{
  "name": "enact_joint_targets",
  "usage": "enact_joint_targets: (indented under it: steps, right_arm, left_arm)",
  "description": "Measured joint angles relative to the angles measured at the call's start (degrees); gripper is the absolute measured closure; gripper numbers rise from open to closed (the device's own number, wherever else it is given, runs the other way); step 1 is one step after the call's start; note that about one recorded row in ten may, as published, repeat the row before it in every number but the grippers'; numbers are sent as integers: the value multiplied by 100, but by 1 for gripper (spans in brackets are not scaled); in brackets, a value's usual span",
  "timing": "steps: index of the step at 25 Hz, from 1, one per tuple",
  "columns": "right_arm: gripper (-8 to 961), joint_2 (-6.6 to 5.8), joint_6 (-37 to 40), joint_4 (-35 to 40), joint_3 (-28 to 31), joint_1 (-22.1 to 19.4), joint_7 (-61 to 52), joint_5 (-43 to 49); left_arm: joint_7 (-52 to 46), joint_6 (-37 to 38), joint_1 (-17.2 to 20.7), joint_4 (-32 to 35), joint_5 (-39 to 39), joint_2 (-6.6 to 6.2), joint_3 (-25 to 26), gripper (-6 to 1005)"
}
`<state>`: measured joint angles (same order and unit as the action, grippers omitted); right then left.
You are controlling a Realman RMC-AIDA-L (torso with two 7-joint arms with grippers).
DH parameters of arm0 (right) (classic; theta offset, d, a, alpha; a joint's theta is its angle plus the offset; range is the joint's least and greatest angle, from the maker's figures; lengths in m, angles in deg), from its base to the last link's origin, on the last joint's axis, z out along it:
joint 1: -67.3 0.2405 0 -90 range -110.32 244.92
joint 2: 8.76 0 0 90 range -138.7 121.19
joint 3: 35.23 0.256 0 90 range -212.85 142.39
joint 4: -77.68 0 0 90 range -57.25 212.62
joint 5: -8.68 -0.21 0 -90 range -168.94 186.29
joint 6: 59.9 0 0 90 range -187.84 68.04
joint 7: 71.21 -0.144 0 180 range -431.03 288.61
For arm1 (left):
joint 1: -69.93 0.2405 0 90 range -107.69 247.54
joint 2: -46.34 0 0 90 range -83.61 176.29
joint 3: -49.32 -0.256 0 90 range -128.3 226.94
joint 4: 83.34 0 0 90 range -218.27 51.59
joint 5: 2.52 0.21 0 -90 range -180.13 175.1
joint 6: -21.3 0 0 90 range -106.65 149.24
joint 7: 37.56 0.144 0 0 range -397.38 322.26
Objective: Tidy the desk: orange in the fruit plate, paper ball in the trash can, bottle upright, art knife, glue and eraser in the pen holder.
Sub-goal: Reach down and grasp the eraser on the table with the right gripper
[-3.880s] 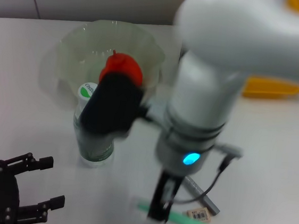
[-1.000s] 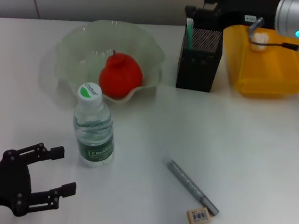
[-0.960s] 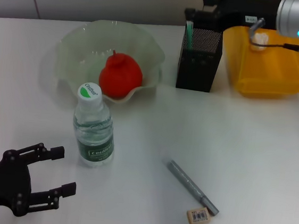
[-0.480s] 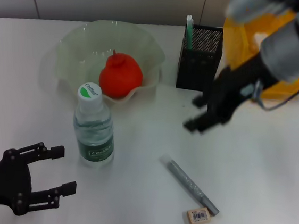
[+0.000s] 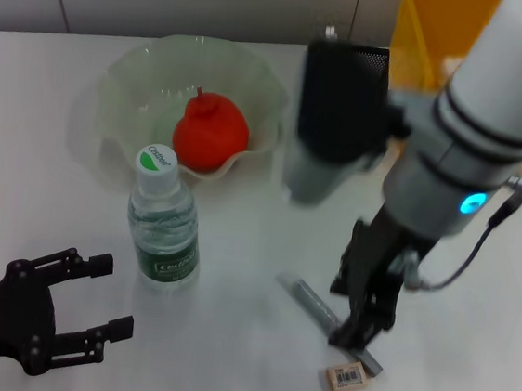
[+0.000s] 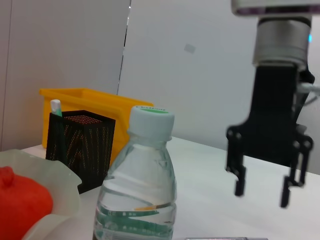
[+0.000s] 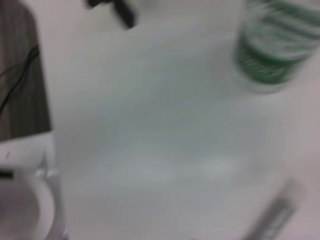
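The orange (image 5: 211,132) lies in the clear fruit plate (image 5: 128,79). The bottle (image 5: 163,223) stands upright in front of the plate, also shown in the left wrist view (image 6: 142,186). On the table lie a grey pen-shaped stick (image 5: 310,302) and the small eraser (image 5: 346,377). My right gripper (image 5: 352,310) hangs open just above the grey stick, and its spread fingers show in the left wrist view (image 6: 262,195). The black pen holder (image 6: 80,145) has a green-topped stick (image 6: 56,106) in it. My left gripper (image 5: 115,296) rests open at the near left. The paper ball is hidden.
The yellow trash can (image 5: 435,32) stands behind the pen holder (image 5: 378,57), largely covered by my right arm. In the right wrist view the bottle (image 7: 272,50) and the grey stick (image 7: 272,217) appear blurred. The table's front edge is close to my left gripper.
My right arm has swung from the pen holder at the back, across the table, down over the grey stick. The green stick now stands in the holder. The left arm barely moved.
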<state>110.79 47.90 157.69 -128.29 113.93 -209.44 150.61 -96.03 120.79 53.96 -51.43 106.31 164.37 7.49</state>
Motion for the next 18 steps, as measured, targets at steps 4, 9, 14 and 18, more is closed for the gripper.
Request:
enact_joint_targets:
  steps: [4,9,14,18]
  right_arm:
    - [386,5,-191,-146,-908,49,-289,-151]
    - [387,7,-332,-234,-1525,145,-592,-311]
    - [388,8,-464,-261,-1922,177,-737,-213]
    - [389,15,-575,-333,-2151,210,-825,19]
  left_arm:
    - [-5,2,-19,0,-2,0,0,191]
    - [-5,-10,-29,0,-3,0,0,192]
    - [-4,-9,-30,0,-3,0,0,191]
    - [-1,-13,-27,0,-3,0,0,191]
